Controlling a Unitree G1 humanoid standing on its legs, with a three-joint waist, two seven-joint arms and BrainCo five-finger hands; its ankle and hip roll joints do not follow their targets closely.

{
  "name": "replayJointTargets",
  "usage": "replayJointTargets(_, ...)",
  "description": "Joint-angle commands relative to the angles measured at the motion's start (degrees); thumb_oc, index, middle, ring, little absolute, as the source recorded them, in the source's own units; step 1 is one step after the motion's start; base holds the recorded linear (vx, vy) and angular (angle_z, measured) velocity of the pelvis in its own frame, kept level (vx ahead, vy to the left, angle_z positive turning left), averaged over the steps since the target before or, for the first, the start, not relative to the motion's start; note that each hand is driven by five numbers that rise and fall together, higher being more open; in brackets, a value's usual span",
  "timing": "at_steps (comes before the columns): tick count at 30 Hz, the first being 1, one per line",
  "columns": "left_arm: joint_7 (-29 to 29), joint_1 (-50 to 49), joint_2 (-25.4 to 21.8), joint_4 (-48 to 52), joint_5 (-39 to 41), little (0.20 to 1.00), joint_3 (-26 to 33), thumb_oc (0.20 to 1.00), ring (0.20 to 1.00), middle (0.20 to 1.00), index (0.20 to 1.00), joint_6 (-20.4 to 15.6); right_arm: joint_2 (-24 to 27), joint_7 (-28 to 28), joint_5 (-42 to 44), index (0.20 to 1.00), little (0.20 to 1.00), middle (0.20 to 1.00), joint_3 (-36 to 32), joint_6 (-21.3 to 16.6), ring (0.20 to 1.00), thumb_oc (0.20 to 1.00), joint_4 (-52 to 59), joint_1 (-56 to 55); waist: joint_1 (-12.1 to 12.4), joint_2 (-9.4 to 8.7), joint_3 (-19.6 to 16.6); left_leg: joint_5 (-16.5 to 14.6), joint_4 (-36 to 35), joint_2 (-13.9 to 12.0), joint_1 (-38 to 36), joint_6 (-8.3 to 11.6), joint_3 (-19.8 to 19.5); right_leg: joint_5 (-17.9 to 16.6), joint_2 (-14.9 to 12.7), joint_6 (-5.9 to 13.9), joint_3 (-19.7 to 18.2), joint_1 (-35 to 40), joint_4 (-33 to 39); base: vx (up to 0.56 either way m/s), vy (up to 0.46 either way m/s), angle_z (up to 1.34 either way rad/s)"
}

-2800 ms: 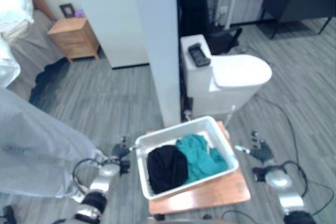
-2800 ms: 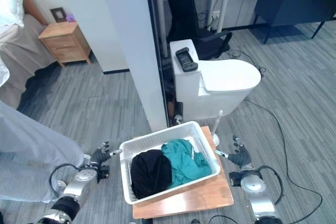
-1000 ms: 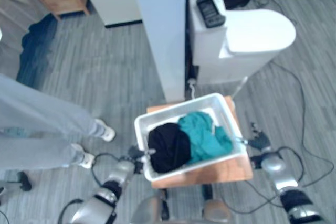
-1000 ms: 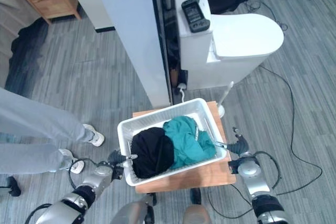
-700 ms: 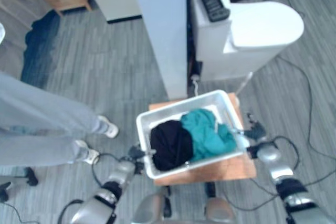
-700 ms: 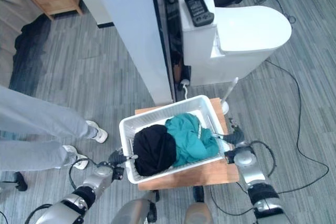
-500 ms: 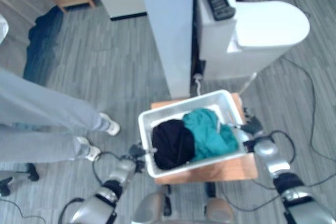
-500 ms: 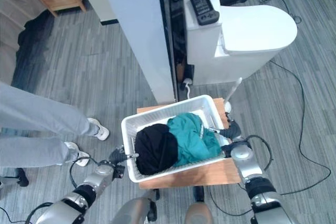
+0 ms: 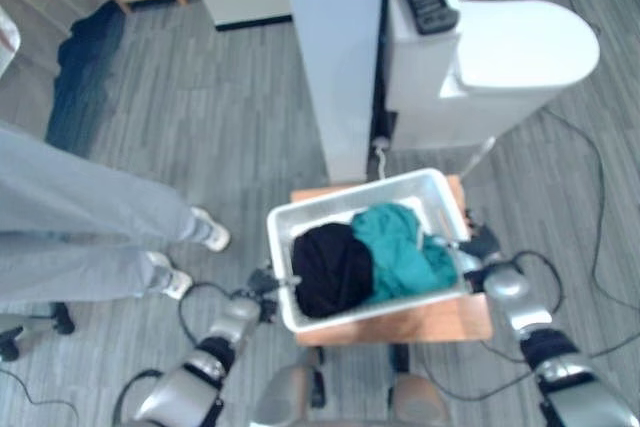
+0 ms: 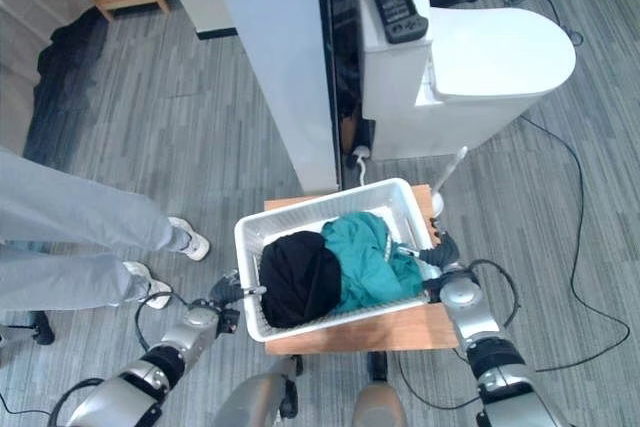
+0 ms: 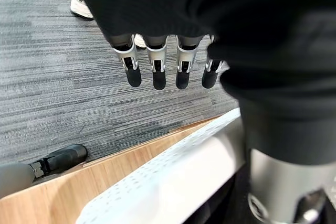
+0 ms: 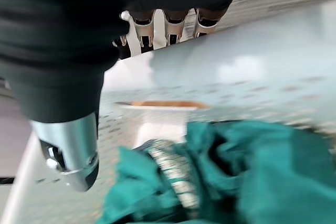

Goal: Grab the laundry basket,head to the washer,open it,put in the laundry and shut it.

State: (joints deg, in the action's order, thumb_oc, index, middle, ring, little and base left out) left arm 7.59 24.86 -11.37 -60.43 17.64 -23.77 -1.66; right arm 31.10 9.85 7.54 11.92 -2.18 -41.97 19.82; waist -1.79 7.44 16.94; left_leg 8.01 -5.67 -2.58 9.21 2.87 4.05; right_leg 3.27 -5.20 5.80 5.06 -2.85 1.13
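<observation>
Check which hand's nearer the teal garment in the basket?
Right. The right hand is at the basket rim beside the teal garment; the left hand is across, by the black garment.

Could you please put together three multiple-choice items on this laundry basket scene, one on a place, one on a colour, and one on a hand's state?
1. Where does the white laundry basket stand?
A. on the wooden stool
B. on the toilet lid
C. on the floor

2. What colours are the two garments in the basket?
A. red and white
B. black and teal
C. yellow and grey

3. How are the left hand's fingers?
A. curled round a garment
B. straight, holding nothing
C. pinching a cable

Answers:
1 A: the wooden top shows under the basket in both eye views.
2 B: a black heap lies beside a teal one.
3 B: the left wrist view shows straight fingers over the floor, beside the basket's rim.
</observation>
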Motion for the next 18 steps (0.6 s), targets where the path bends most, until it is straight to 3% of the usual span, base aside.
replayJointTargets(1,1.73,6.83,0.25,-8.36,-0.61,1.0,-0.78,1.0,1.0,1.0,1.0,-0.51,1.44,-0.07,3.71,1.0,1.0,1.0,1.08,-1.57,1.0,1.0,1.99,2.62,1.29,-1.39,0.2,-4.66,2.94,0.39,-1.47,0.52,-3.21,-3.77,-0.13,0.31,2.29,-10.27,-5.46,0.0,0.0,0.0)
replayJointTargets(14,2.41,16.43,-1.33,-15.46,-1.79,1.0,-1.6,1.0,1.0,1.0,1.0,-0.08,1.45,-0.99,4.34,1.0,1.0,1.0,5.41,-1.08,1.0,1.0,1.09,8.79,0.69,-3.01,2.18,-2.99,1.58,-0.23,1.04,0.97,-3.25,-4.75,0.45,0.3,2.55,-12.53,-4.7,0.0,-0.004,-0.01)
replayJointTargets(16,2.33,17.09,-1.44,-15.39,-2.0,1.0,-1.95,1.0,1.0,1.0,1.0,-0.2,1.48,-1.26,4.34,0.896,0.896,0.896,5.9,-1.05,0.896,0.896,0.74,9.24,0.7,-3.08,2.37,-3.01,1.61,-0.26,1.15,0.92,-3.22,-4.84,0.51,0.29,2.44,-12.62,-4.63,0.0,0.0,0.0)
replayJointTargets(17,2.21,17.34,-1.44,-15.02,-2.04,1.0,-2.22,1.0,1.0,1.0,1.0,-0.2,1.56,-1.48,4.24,0.796,0.796,0.796,6.11,-0.96,0.796,0.796,0.94,9.31,0.74,-3.12,2.5,-3.0,1.62,-0.28,1.19,0.87,-3.2,-4.88,0.53,0.28,2.4,-12.72,-4.64,0.0,0.0,0.0)
replayJointTargets(18,2.21,17.57,-1.59,-14.68,-2.26,1.0,-2.48,1.0,1.0,1.0,1.0,-0.26,1.65,-1.75,4.02,0.84,0.84,0.84,6.35,-0.73,0.84,0.84,1.36,9.43,0.73,-3.22,2.73,-3.0,1.66,-0.36,1.32,0.87,-3.19,-4.94,0.54,0.29,2.33,-12.88,-4.63,0.0,0.0,0.0)
